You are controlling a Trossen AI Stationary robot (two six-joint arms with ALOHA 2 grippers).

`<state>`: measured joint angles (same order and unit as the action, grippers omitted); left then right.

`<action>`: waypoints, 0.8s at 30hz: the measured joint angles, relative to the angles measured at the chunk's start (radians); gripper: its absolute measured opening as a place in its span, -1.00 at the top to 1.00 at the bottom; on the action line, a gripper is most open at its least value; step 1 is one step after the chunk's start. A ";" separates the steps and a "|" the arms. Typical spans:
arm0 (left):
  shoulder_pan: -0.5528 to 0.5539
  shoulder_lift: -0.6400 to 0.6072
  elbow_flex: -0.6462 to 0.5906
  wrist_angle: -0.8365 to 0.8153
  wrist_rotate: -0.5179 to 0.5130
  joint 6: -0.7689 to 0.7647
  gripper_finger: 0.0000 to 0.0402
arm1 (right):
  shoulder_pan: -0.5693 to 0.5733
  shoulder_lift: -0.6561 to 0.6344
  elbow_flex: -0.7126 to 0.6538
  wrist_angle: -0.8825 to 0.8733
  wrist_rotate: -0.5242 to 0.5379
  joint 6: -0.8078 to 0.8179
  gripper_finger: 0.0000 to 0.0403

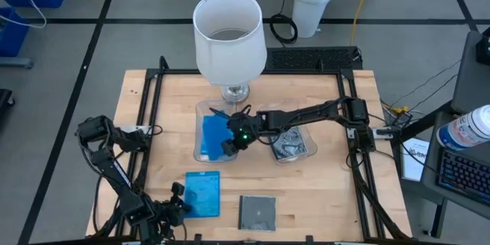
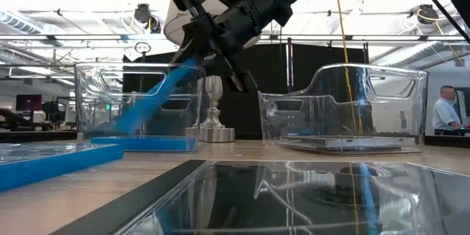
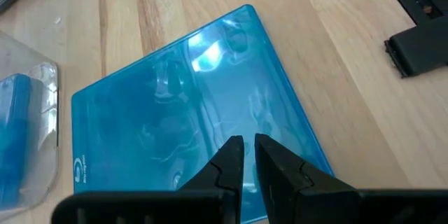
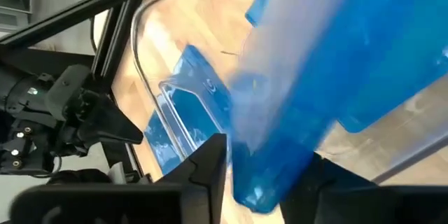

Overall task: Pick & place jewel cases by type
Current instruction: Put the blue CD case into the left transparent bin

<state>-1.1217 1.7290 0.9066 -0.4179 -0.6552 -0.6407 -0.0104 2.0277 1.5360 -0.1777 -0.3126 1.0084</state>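
One blue case (image 1: 217, 132) slants into the left tray (image 1: 200, 155), right hand (image 1: 232, 142) part-open around it, sorting by colour; left hand (image 3: 248, 155) shut, idle at 7 o'clock.

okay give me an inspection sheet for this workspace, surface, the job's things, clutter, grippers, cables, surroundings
Surface: wooden table, dark frame rails along its edges.
Job's things: tilted blue case dropping into left clear tray, which already holds blue; grey case in right clear tray; loose blue case and loose grey case on the near side.
Clutter: white lamp at the far edge.
Grippers: right gripper over the left tray, jaws around the tilted case; left gripper above the loose blue case, jaws nearly closed, empty.
Cables: yellow cable on the floor.
Surroundings: white bucket; person in the background.
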 joint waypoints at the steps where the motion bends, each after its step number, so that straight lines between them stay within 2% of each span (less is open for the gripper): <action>1: 0.000 0.000 0.000 0.000 0.000 0.000 0.77 | 0.000 0.000 0.000 0.001 0.000 0.000 0.50; 13: 0.000 0.000 0.000 0.000 0.000 0.006 0.77 | 0.010 0.000 0.000 -0.004 -0.004 -0.007 0.43; 24: 0.000 0.000 0.000 0.001 0.000 0.001 0.77 | 0.015 -0.001 0.000 -0.111 -0.016 -0.013 0.42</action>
<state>-1.1217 1.7290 0.9066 -0.4167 -0.6553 -0.6401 0.0044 2.0266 1.5360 -0.2886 -0.3283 0.9958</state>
